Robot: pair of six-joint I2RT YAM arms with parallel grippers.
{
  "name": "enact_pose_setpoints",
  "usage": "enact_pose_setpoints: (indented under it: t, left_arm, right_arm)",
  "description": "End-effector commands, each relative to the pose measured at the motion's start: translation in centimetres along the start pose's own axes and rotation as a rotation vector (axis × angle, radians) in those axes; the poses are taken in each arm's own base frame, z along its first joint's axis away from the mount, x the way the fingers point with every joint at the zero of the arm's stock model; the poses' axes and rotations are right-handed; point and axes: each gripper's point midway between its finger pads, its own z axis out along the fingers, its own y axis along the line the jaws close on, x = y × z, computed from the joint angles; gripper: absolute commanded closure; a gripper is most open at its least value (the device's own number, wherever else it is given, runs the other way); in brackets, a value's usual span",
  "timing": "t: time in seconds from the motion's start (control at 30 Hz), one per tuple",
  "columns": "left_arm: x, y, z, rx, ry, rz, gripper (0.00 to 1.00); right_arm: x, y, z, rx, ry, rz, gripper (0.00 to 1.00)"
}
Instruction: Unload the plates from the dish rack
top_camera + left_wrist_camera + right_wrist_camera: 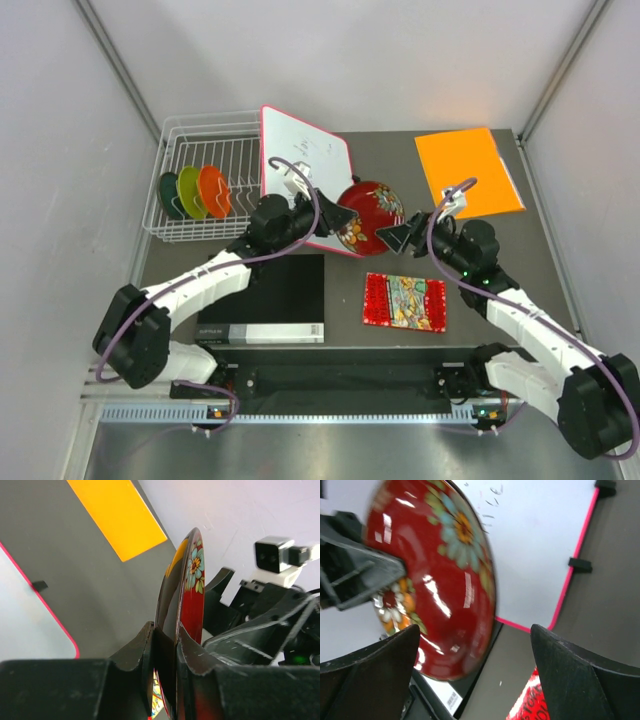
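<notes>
1. The left fingers (332, 213) are clamping down on the rim of the red flowered plate (370, 212). In the left wrist view you're looking at the plate edge-on, with a finger pressing on each side of it.
2. That plate is out of the dish rack (200, 125). It's hanging near the middle of the counter (400, 150), over the near right corner of the whiteboard (305, 160), and its painted face is tilting up toward the top camera.
3. The right fingers (400, 232) are reaching in from the other side and spreading wide, not gripping anything. In the right wrist view the plate is covering only the left part of the gap between them. I can't tell if either finger is actually touching it.
4. The rack is sitting at the far left of the counter, just beside the whiteboard. Three plates are standing upright between its prongs: going left to right, the dark teal plate (170, 195), the lime green plate (190, 192) and the orange plate (214, 190), packed close together.
5. Other stuff lying around:
   - The orange sheet (468, 170) is lying flat at the far right.
   - The red patterned mat (404, 301) is lying nearer the arms, below the held plate.
   - A black box (270, 300) is sitting to the left of the mat.
</notes>
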Motion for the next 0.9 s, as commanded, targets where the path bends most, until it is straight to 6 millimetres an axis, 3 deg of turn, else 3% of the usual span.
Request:
enact_pose_setpoints:
  t: [0.0,0.07,0.17,0.2,0.3,0.63,0.77,0.8,0.83,0.87]
  left_arm:
    - [-2.3,-4.3,0.0,0.188,-0.085,-0.035,1.0]
    - [-1.9,-3.9,-0.1,0.181,-0.079,-0.042,1.0]
    - [-1.7,-3.7,-0.2,0.177,-0.079,-0.044,1.0]
    - [-1.8,-3.7,-0.2,0.176,-0.082,-0.043,1.0]
    - [-1.9,-3.8,-0.2,0.175,-0.086,-0.035,1.0]
    - [-1.1,-4.1,0.1,0.217,-0.055,-0.054,1.0]
    - [-1.0,-3.9,0.1,0.213,-0.052,-0.035,0.97]
    - [-1.2,-4.2,0.0,0.214,-0.057,-0.017,0.85]
    - [-0.9,-3.6,0.1,0.185,-0.039,0.008,0.66]
    - [-1.0,-3.4,0.1,0.168,-0.038,0.024,0.41]
  right_arm:
    - [-3.0,2.9,0.1,-0.138,-0.114,-0.062,0.1]
    - [-3.2,2.8,0.2,-0.139,-0.126,-0.069,0.15]
    - [-3.0,2.7,0.6,-0.15,-0.11,-0.066,0.35]
    - [-2.6,2.9,0.6,-0.174,-0.092,-0.06,0.6]
    - [-2.0,2.8,0.8,-0.202,-0.076,-0.035,1.0]
    - [-1.2,3.6,0.1,-0.301,-0.066,-0.016,1.0]
    - [-1.4,2.2,0.2,-0.238,-0.084,0.019,1.0]
    - [-1.7,1.8,0.2,-0.222,-0.096,0.025,1.0]
    - [-1.7,1.4,-0.1,-0.207,-0.105,0.032,1.0]
    - [-2.1,0.1,-0.3,-0.156,-0.121,0.047,1.0]
